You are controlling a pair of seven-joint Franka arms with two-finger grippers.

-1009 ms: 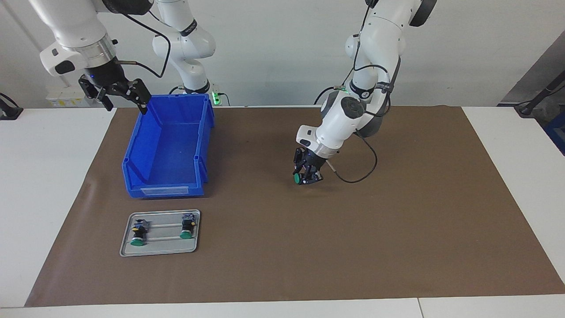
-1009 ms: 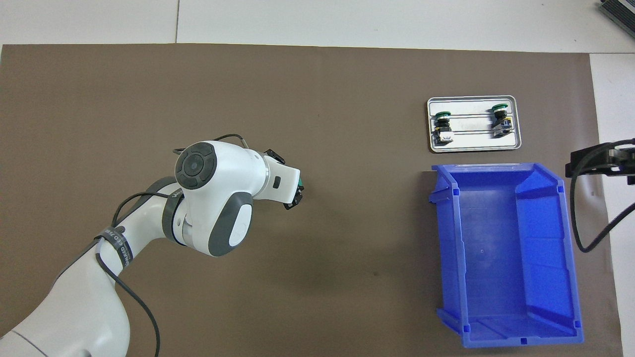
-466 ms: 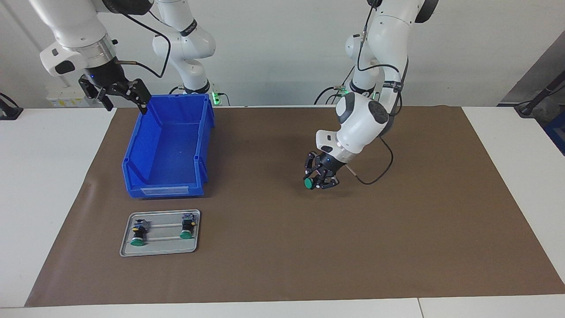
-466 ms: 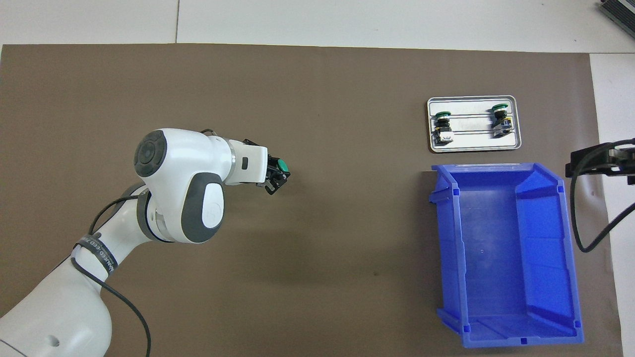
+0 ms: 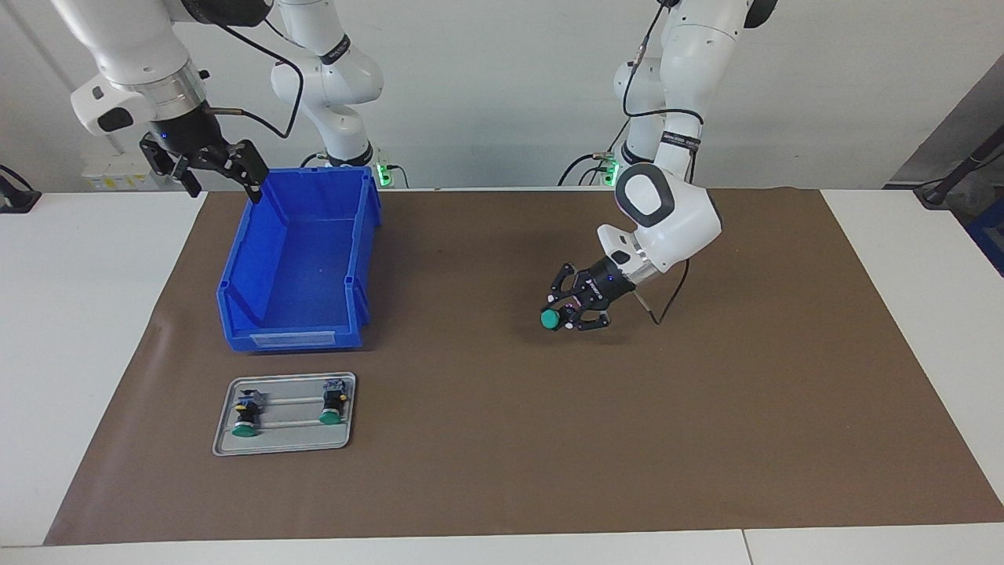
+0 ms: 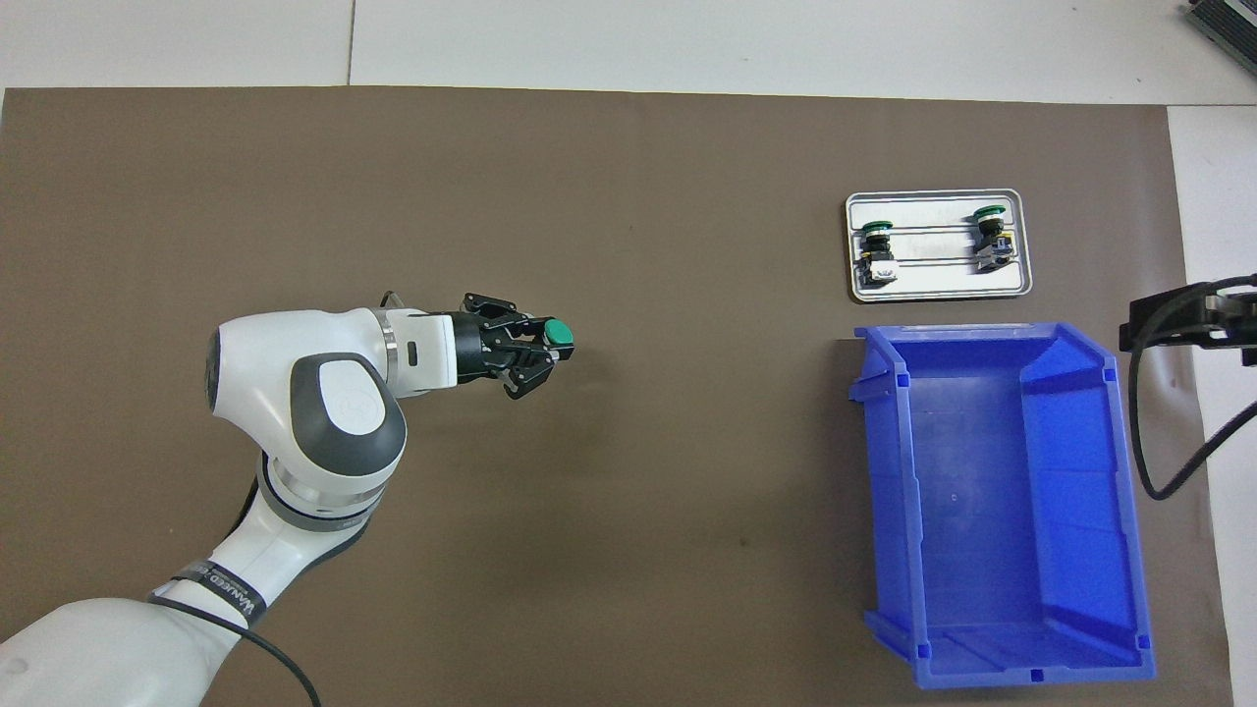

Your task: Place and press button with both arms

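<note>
While the button (image 5: 551, 318) is being carried low over the middle of the brown mat (image 5: 745, 408), it is being gripped by its black body in the left gripper (image 5: 570, 311), whose fingers are being kept clamped around it, with the green cap pointing out past the fingertips and toward the right arm's end of the table. In the overhead view the same cap (image 6: 559, 334) is being shown sticking out ahead of the gripper, the wrist being held at a slant. The placing step is judged to be the one in hand: the button is not yet touching the mat, and nothing is being pressed. The right gripper (image 5: 210, 165) is being held open and raised over the table at the end of the blue bin (image 5: 298, 267) nearest the metal tray, and that arm is waiting. Two more green-capped buttons (image 5: 245, 416) are lying on the metal tray (image 5: 284, 444), just beside the bin and farther from the robots. For the next move, the held button is probably being readied to be set down on its base with the cap upward, so a turn of the wrist and a gentle lowering are called for before the fingers are released; the right arm is then likely needed over the cap for the press.
</note>
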